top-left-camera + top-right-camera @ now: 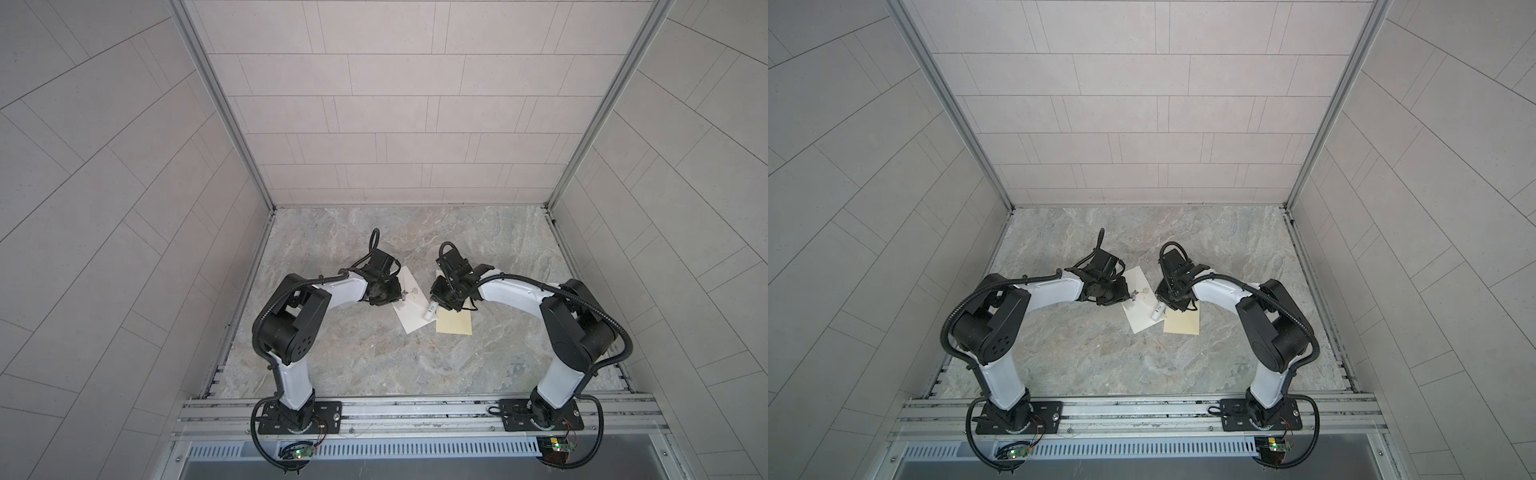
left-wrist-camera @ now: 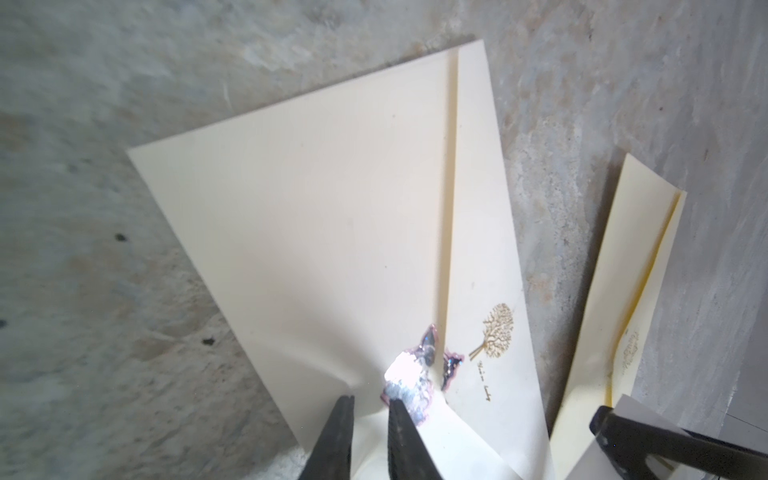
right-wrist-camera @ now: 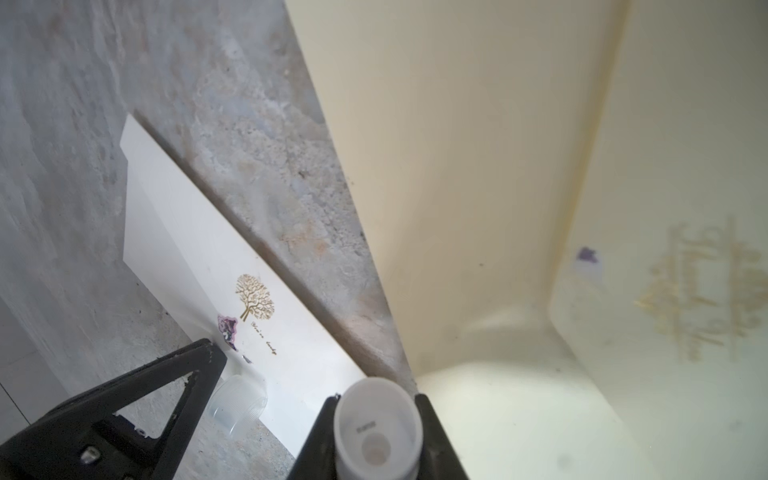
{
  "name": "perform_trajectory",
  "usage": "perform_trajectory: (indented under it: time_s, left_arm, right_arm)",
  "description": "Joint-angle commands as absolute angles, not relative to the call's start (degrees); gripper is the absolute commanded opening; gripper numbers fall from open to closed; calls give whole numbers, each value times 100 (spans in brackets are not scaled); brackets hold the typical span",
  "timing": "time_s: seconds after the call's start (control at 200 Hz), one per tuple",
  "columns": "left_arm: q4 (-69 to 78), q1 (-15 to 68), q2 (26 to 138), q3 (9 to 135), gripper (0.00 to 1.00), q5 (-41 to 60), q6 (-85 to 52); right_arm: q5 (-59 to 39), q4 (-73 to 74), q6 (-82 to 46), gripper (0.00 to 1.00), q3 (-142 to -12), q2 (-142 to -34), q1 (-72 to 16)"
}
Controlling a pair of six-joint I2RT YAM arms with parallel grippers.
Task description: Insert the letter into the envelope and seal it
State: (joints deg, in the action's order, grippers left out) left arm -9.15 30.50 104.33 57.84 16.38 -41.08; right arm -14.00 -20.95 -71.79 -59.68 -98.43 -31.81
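The cream envelope (image 1: 409, 318), at the centre of a top view, is light, thin, bendy paper. It is best taken by its flap (image 2: 311, 228) tip, where the left gripper (image 2: 370, 405) seems to pinch it narrowly. The right gripper (image 3: 374, 399) clasps one glue stick (image 3: 378, 428). One yellow folded card (image 1: 455, 328), likely the letter, lies just right of the envelope, and one clear cap (image 3: 239, 405) is nearby.

Robot lab test cell. Evidence: left arm (image 1: 340, 291) and right arm (image 1: 511, 295) bolted via black base plates (image 1: 330, 413) to aluminium extrusion rail (image 1: 415, 415). Bare circuit boards (image 1: 299, 452) with green LEDs lit at front edge. Corrugated cable conduit (image 1: 528, 281) along arms. Tile-pattern wall panels (image 1: 415, 104) held in aluminium corner posts (image 1: 223, 104), boxing in marble-pattern tabletop (image 1: 415, 361) on three sides.
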Motion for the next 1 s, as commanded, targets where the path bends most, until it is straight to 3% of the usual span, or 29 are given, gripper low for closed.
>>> perform_trajectory:
  time_s: [0.0,0.34,0.525,0.696,0.836,0.991]
  left_arm:
    - [-1265,3041,10318,5714,23,1485,-4122]
    - [-1255,3046,10336,5705,23,1503,-4122]
    - [-1241,3049,10380,5722,23,1496,-4280]
    - [-1238,3051,10379,5724,23,1469,-4307]
    - [-1172,3050,10371,5691,23,1474,-4337]
    - [-1121,3045,10388,5670,23,1499,-4379]
  right_arm:
    - [-1154,-2037,-8056,30,-5768,-9648,-3178]
    - [-658,-1975,-9352,50,-4805,-8581,-3301]
    - [-132,-3386,-7138,54,-5713,-8577,-3131]
    - [-141,-5205,-4547,47,-6746,-9334,-3152]
    - [314,-5814,-4104,47,-6464,-9187,-3256]
    - [-308,-5149,-4212,47,-5754,-8957,-3291]
